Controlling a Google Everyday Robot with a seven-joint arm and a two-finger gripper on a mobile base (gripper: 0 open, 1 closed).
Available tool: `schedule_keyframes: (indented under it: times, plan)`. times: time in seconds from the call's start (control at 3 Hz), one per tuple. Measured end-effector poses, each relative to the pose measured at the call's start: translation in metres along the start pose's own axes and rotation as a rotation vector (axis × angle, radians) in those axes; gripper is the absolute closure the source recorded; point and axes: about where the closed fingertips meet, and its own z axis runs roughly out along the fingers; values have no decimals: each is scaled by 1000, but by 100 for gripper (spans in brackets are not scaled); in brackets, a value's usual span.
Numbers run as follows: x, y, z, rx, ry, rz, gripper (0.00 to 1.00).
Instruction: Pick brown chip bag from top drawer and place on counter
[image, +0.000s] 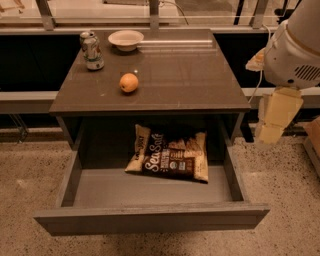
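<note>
So the brown chip bag (170, 159) lies flat at the back of the open top drawer (150, 218), long axis across the drawer. The gripper (276, 116) hangs outside the drawer's right wall, higher up; can't tell if it's open.

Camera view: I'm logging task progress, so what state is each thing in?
Wide grey top drawer: pulled open.
Crinkly dark-brown chip bag: lying flat in drawer, untouched.
Glossy brown-grey counter: no bag on it.
Silver drink can: upright.
Round white bowl: upright.
Round orange fruit: resting on counter.
Cream claw: right of counter, clear of bag.
</note>
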Motion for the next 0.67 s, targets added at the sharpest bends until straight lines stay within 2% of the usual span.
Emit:
schedule_keyframes:
  times: [0.33,0.67]
  plan:
    - [-36,-5,42,-24,-21,-115,0]
    - [-68,-10,100,-25,-63,-164,0]
